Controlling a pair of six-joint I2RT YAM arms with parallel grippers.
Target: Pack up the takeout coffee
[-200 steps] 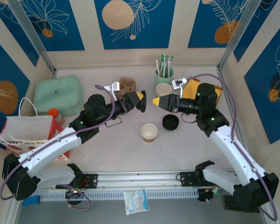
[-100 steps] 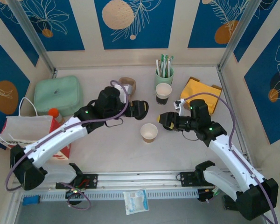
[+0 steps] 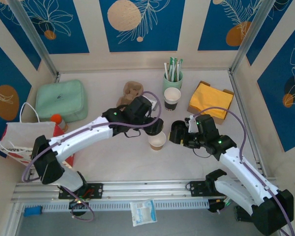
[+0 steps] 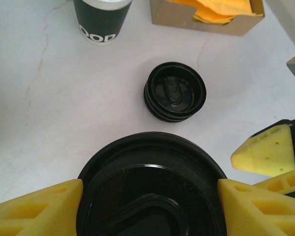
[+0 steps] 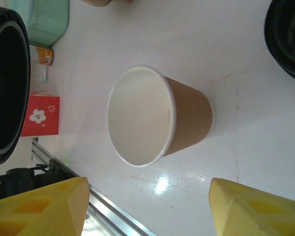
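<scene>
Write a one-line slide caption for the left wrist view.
Left tool holds a black round plastic lid; stacked black lids lie beyond.

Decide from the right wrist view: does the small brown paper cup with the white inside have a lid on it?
No, the brown paper cup stands open, its white inside bare.

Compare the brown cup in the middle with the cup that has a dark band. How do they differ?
The brown cup is plain brown outside; the banded cup is white above a dark band with white letters. The brown cup stands mid-table, the banded cup farther back beside the green cup. Both stand upright without lids.
</scene>
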